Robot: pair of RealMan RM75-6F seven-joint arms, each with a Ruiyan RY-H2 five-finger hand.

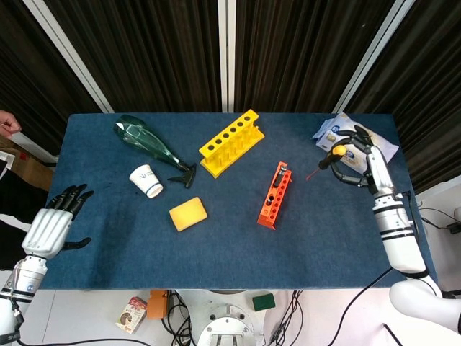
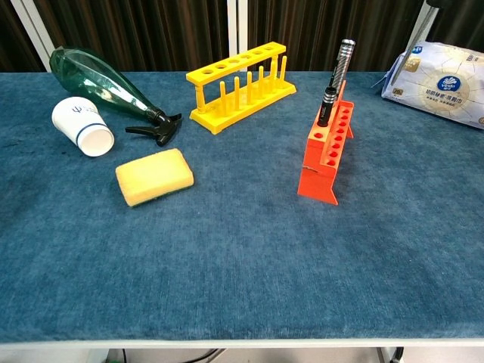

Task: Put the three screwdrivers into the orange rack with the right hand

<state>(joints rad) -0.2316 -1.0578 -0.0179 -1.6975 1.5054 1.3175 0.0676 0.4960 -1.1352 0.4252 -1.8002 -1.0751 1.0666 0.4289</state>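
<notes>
Orange-capped screwdriver (image 1: 330,157) gripped in R hand (image 1: 364,160), right of orange rack (image 1: 274,195).

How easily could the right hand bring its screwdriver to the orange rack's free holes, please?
Probably easily: the right hand holds the screwdriver over the wipes packet, to the right of the orange rack, nothing lies between them, and holes look free nearer its front end.
</notes>
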